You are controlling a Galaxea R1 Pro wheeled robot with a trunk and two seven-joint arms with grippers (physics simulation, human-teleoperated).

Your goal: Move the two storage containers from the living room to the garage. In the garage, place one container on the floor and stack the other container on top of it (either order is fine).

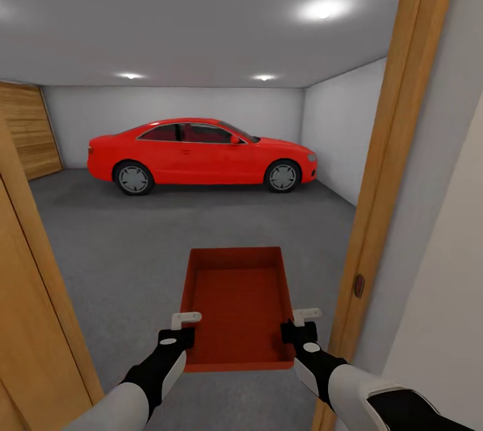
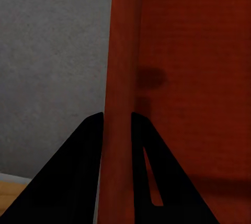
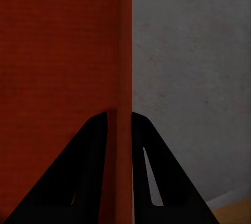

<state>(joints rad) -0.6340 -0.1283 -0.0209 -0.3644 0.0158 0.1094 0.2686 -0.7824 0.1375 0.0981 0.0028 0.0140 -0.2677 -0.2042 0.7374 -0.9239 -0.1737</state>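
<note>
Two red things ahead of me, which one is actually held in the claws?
The storage container, the flat open tray close in front: the left claw and right claw each pinch one of its long side walls. The red car stands apart, parked by the far wall.

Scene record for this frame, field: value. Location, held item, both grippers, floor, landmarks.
location: in a wooden doorway, facing into the garage
held item: one red-orange storage container, carried level in front of the robot, above the floor, nothing inside
left gripper: shut on the container's left wall, one finger each side
right gripper: shut on the container's right wall, same pinch
floor: dark grey concrete
landmarks: red car parked side-on by the far wall; wooden panel at far left
</note>
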